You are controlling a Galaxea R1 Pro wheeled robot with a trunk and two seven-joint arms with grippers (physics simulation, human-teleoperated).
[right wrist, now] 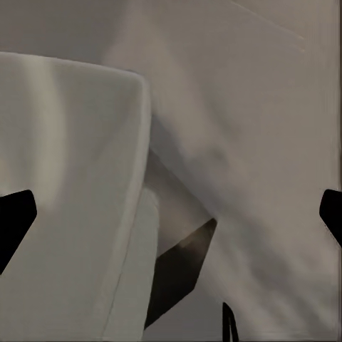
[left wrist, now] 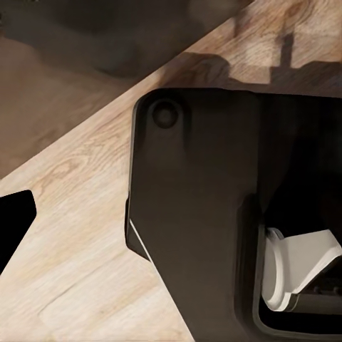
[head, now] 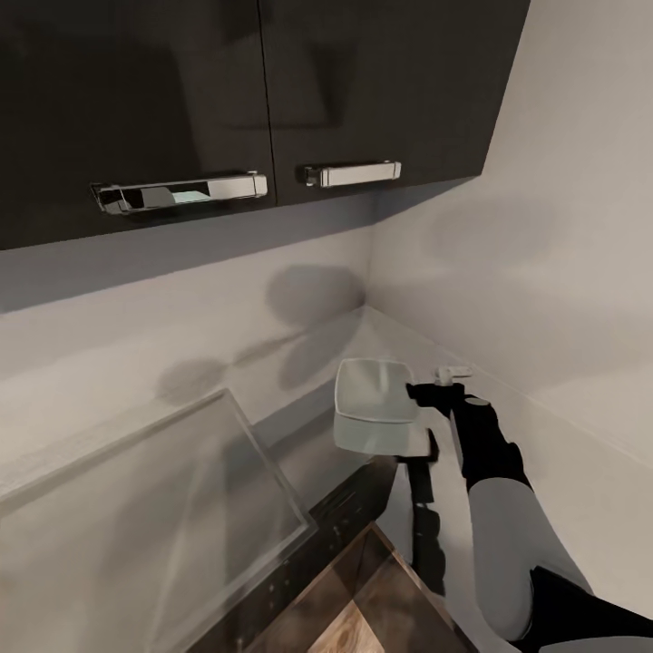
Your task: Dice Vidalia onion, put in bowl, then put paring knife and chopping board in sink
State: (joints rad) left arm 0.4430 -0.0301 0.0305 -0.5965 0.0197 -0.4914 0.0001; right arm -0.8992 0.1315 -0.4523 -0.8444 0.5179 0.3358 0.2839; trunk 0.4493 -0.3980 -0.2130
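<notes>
In the head view the right arm reaches forward over the countertop (head: 580, 472) toward the corner of the kitchen. Its right gripper (head: 433, 392) sits at the near right edge of the bowl (head: 374, 392), just beside the rim or touching it; I cannot tell which. The bowl lies to the left of the fingers, a little farther toward the back wall. The right wrist view agrees: the bowl's pale flared side (right wrist: 64, 178) fills one side, and the two dark fingertips (right wrist: 14, 221) stand far apart at opposite edges, so the jaws look wide open with nothing between them. The right arm is plainly the nearer one to the bowl.

The left wrist view looks down on wooden floor (left wrist: 71, 235) and a dark robot part; one fingertip (left wrist: 13, 224) shows, so its opening is unclear.

Onion, board, knife and sink cannot be made out.
</notes>
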